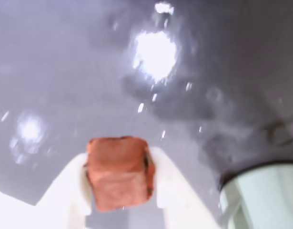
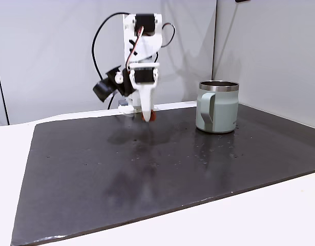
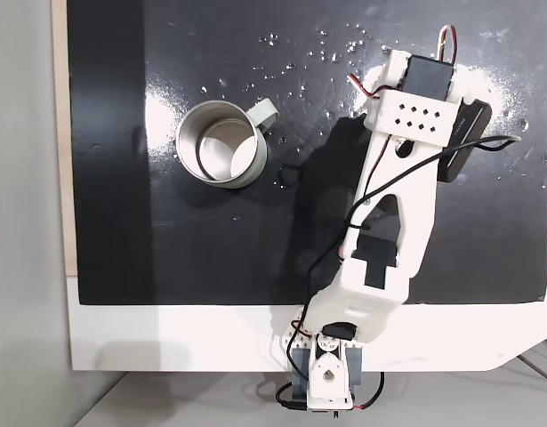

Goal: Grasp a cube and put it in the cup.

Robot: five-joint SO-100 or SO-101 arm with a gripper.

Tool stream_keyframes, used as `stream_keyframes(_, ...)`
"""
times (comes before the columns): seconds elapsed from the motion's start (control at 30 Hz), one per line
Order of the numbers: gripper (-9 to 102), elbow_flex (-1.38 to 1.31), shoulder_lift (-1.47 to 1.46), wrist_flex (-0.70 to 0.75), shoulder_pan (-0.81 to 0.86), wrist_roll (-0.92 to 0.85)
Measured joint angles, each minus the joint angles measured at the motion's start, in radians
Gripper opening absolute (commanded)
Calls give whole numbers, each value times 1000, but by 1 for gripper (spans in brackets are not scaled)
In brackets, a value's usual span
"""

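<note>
While the dark mat (image 2: 147, 169) fills most of a fixed view, lying glossy and speckled on a white table (image 2: 259, 220) before plain pale walls, the white arm (image 3: 402, 191) stretches up the right half of another fixed view. The cup (image 2: 217, 106) stands upright at centre right, well apart from the arm; its open steel mouth (image 3: 221, 142) faces up at upper left. It looks rigid and stable. At lower centre of the wrist view the gripper (image 1: 120, 200) pinches the cube (image 1: 119, 171) by opposite side faces. The cube looks light and firm, though a loose squeeze might let it twist. Glare spots suggest the mat is slick.
</note>
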Motion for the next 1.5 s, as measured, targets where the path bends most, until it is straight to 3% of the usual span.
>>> stream_keyframes(0.23, 0, -140, 114, 144, -2, 3)
stream_keyframes(0.6, 0, -141, 244, 150, -18, -21)
stream_keyframes(1.2, 0, -186, 272, 127, -454, -187)
stream_keyframes(1.5, 0, -166, 247, 147, -574, -275)
